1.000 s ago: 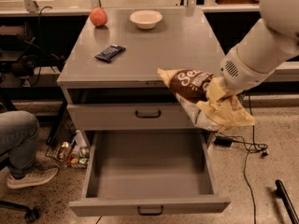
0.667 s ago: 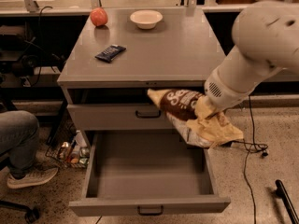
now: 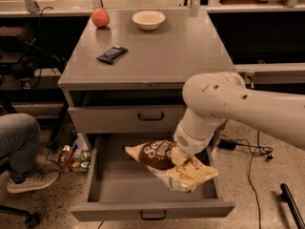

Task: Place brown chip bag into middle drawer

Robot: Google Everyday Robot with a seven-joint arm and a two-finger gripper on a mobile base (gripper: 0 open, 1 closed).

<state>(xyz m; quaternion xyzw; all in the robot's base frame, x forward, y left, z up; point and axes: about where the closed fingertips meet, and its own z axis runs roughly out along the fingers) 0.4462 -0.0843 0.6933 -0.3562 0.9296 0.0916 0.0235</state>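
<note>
over one middle drawer [image 3: 119,210], pincer [image 3: 181,158] apparently holding one brown chip bag [image 3: 156,155]

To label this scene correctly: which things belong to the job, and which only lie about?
Job: brown chip bag; open middle drawer; hand, holding the bag above the drawer.
Lying about: red apple, white bowl, dark-blue bar, all on the cabinet top.
</note>
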